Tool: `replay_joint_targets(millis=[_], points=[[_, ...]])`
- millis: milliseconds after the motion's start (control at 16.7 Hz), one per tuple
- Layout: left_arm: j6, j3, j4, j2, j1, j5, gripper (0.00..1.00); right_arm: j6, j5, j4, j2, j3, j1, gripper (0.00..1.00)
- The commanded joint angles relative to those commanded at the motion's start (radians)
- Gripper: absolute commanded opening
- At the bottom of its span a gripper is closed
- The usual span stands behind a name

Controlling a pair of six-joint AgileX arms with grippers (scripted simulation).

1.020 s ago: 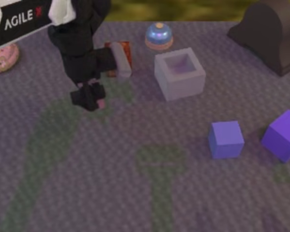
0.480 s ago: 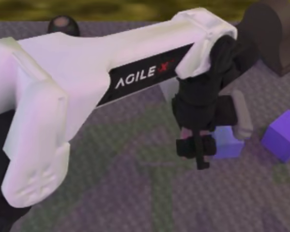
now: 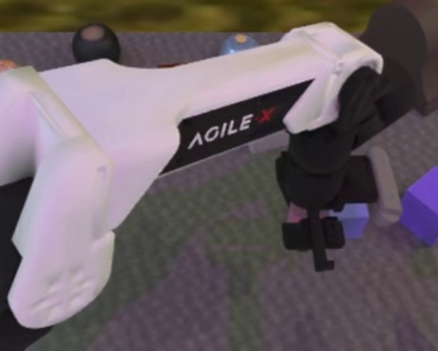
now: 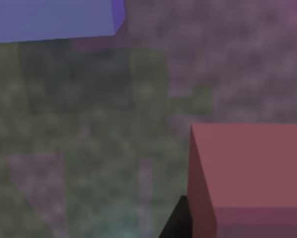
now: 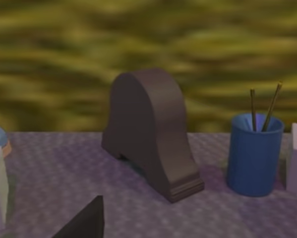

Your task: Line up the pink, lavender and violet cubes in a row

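Note:
My left arm reaches across the table, and its gripper [image 3: 312, 238] is shut on the small pink cube [image 3: 295, 213], just left of the lavender cube [image 3: 355, 219], which the wrist mostly covers. The violet cube [image 3: 431, 205] sits further right, apart from both. In the left wrist view the pink cube [image 4: 247, 168] fills the near corner against a dark finger [image 4: 175, 225], with the lavender cube [image 4: 51, 17] beyond it. Whether the pink cube touches the table I cannot tell. My right arm is outside the top view; only one dark fingertip [image 5: 84, 223] shows.
A dark arched block [image 3: 416, 51] stands at the back right, with a blue cup of pencils [image 5: 252, 153] beside it. A bell [image 3: 233, 42] and a black ball [image 3: 96, 42] sit along the back edge. The left arm hides the grey hollow box.
The left arm swung from the back left across to the right carrying the pink cube, then shifted a little further right, beside the lavender cube. The lavender and violet cubes stayed put.

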Motion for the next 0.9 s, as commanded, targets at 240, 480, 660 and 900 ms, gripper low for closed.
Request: replay_joint_targets(millis=[240,480,660,900], points=[[-0.004,-0.072,0.105,0.028,-0.001,0.0,0.0,0.0,0.0,0.0,0.0,0.0,0.0,1.0],[-0.006,-0.153,0.22,0.067,-0.005,0.0,0.0,0.0,0.0,0.0,0.0,0.0,0.0,1.0],[-0.006,-0.158,0.226,0.07,-0.006,0.0,0.0,0.0,0.0,0.0,0.0,0.0,0.0,1.0],[-0.006,-0.158,0.226,0.07,-0.006,0.0,0.23,0.0,0.0,0.0,0.0,0.0,0.0,1.0]])
